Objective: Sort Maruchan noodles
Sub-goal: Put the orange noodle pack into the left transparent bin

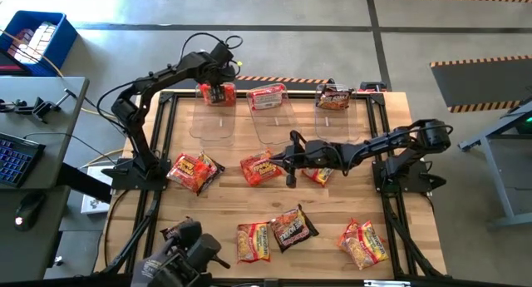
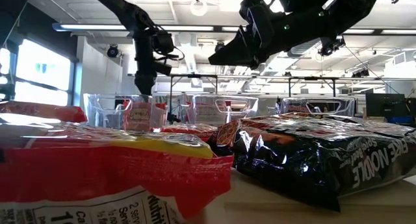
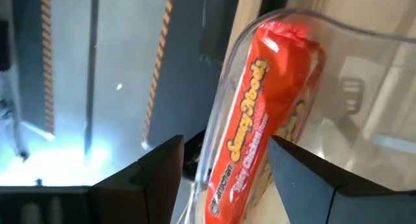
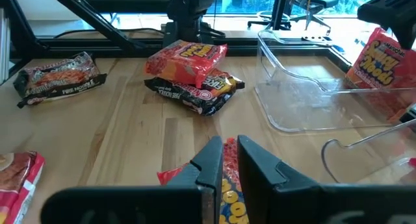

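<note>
Three clear bins stand along the far edge. The left bin holds an orange-red Maruchan packet, which stands on edge against the bin's wall. My left gripper hangs open over it, one finger on each side of the packet. The middle bin holds a red-and-white packet. A dark packet sits in the right bin. My right gripper is shut and held above mid-table, over an orange-red packet lying flat. More packets lie loose on the table.
Loose packets lie at the left, under my right arm and near the front edge. A desk with a keyboard stands off the table's left side.
</note>
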